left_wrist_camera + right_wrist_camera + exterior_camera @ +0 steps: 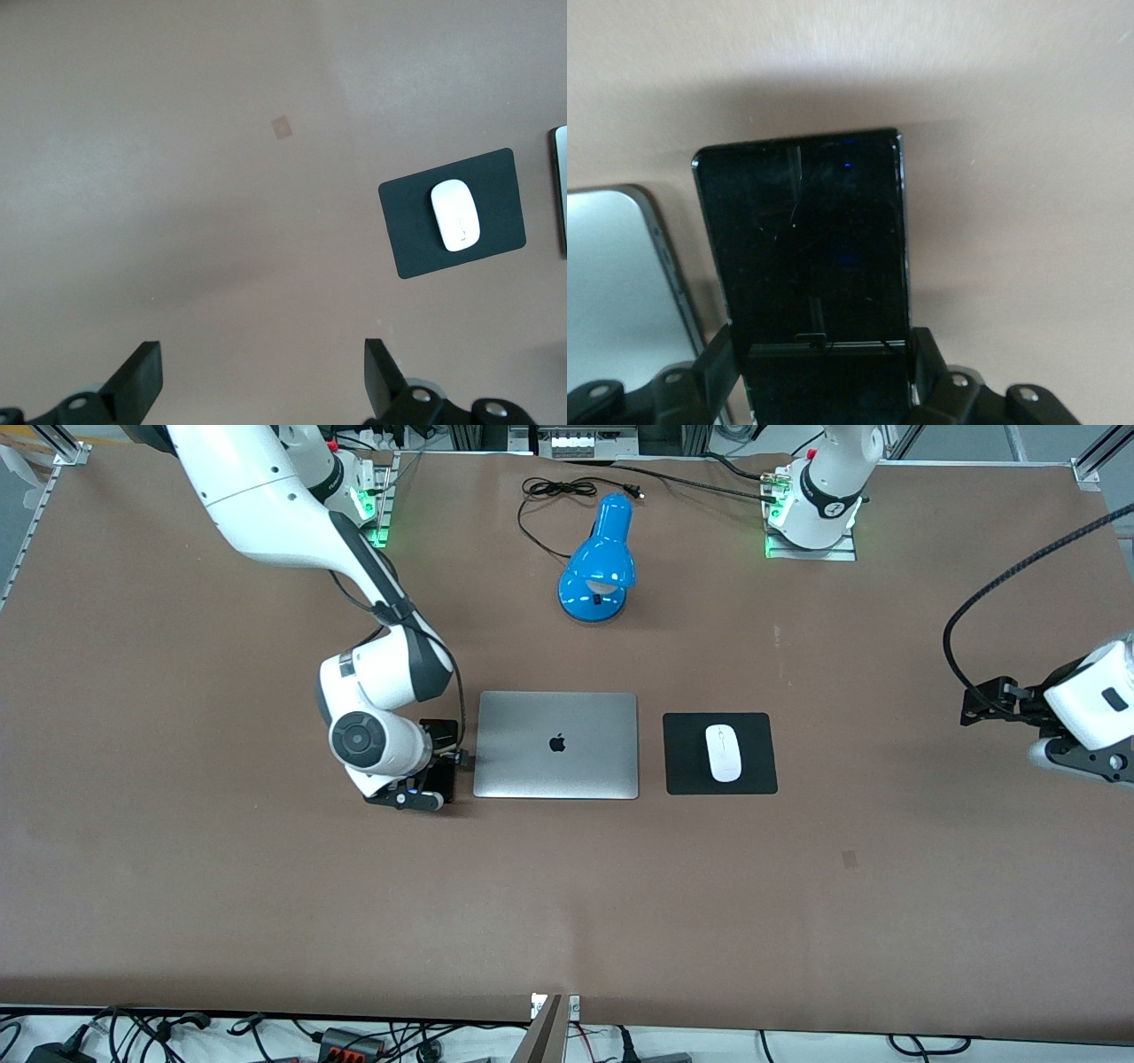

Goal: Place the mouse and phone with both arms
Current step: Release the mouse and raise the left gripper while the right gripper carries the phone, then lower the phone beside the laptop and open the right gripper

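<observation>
The white mouse [724, 753] lies on a square black pad [687, 775] beside the closed silver laptop [556, 744], toward the left arm's end. It also shows in the left wrist view [455, 215]. The black phone [802, 230] is between the fingers of my right gripper [819, 354], which is shut on its long edges. It is held low beside the laptop's edge toward the right arm's end [446, 779]. My left gripper [263, 376] is open and empty, up over bare table toward the left arm's end; its hand [1085, 708] shows at the front view's edge.
A blue desk lamp [598, 558] lies farther from the front camera than the laptop, with its black cord [549, 491] coiled near the arms' bases. The laptop's edge shows in the right wrist view [611, 292]. The table top is brown.
</observation>
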